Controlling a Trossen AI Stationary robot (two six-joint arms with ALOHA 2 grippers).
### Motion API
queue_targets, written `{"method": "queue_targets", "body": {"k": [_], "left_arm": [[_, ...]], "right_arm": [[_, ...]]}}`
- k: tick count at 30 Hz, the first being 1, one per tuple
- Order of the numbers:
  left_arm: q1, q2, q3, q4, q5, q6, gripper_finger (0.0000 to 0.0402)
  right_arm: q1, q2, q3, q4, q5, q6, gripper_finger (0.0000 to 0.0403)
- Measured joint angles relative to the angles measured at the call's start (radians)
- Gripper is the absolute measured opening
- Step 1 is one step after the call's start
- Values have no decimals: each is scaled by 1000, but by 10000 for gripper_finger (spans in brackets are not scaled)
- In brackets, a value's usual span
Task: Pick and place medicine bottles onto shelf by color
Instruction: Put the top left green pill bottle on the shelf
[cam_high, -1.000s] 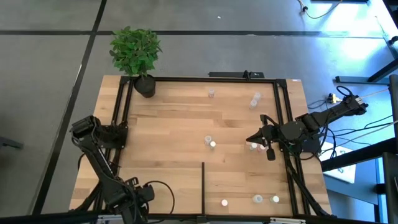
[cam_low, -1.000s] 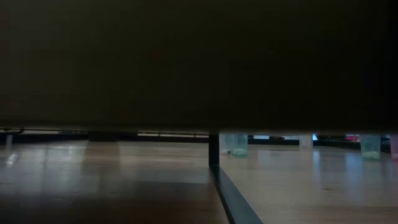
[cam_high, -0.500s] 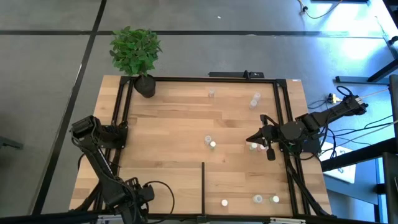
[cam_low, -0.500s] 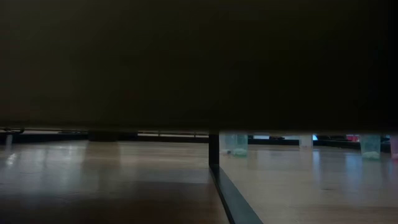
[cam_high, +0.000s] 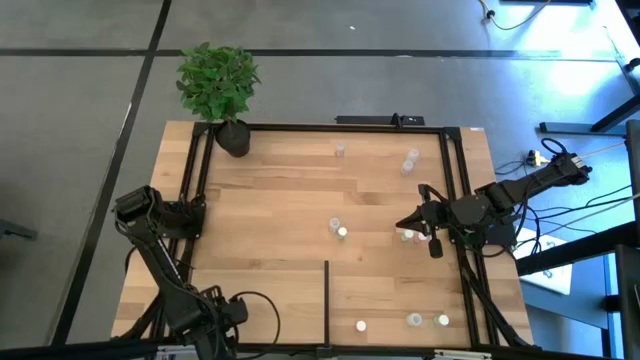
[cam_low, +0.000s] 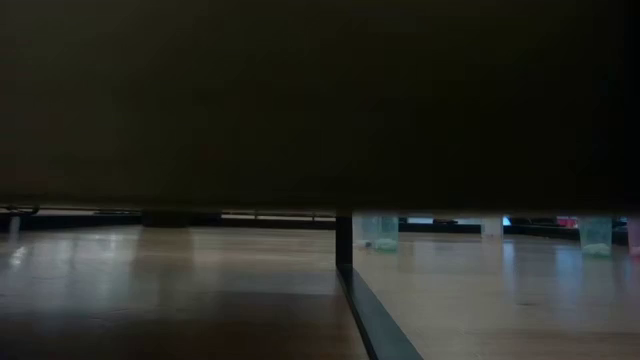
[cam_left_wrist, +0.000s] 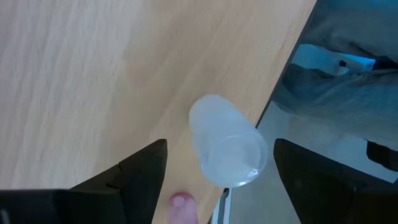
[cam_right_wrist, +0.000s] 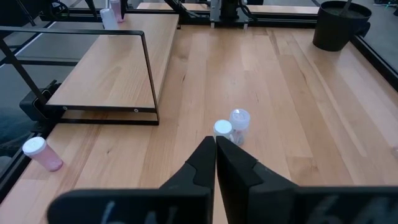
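Observation:
My left gripper (cam_high: 192, 215) (cam_left_wrist: 219, 144) is open at the near edge of the light-wood shelf (cam_high: 290, 190). Its fingers stand on either side of a clear whitish bottle (cam_left_wrist: 227, 149) by the panel's edge without touching it. A pinkish top (cam_left_wrist: 181, 202) shows just beside it. My right gripper (cam_high: 403, 222) (cam_right_wrist: 215, 140) is shut and empty near the right rail, over small bottles (cam_high: 408, 236). It points at a pair of bottles (cam_right_wrist: 229, 123) (cam_high: 337, 228) standing at mid-panel.
More bottles stand at the far right (cam_high: 410, 160) (cam_high: 340, 150) and near right (cam_high: 415, 320) (cam_high: 360, 325). A short black divider bar (cam_high: 327, 295) rises from the near edge. A black plant pot (cam_high: 234, 138) stands at the far left corner. A pink bottle (cam_right_wrist: 38, 152) stands near the rail.

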Motion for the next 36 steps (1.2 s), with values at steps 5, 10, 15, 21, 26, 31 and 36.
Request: {"method": "queue_targets", "body": {"k": [5, 10, 15, 21, 26, 31, 36], "left_arm": [[0, 0, 0, 6, 0, 0, 289], [0, -11, 0, 10, 0, 0, 289], [5, -34, 0, 9, -9, 0, 289], [18, -63, 0, 9, -9, 9, 289], [28, -94, 0, 7, -53, 19, 289], [41, -141, 0, -9, -164, 45, 289], [76, -181, 0, -83, -324, 65, 289]], "right_arm": [[0, 0, 0, 0, 0, 0, 16], [0, 0, 0, 0, 0, 0, 16], [0, 0, 0, 0, 0, 0, 16], [0, 0, 0, 0, 0, 0, 16], [0, 0, 0, 0, 0, 0, 16], [0, 0, 0, 1, 0, 0, 16], [0, 0, 0, 0, 0, 0, 16]]}}
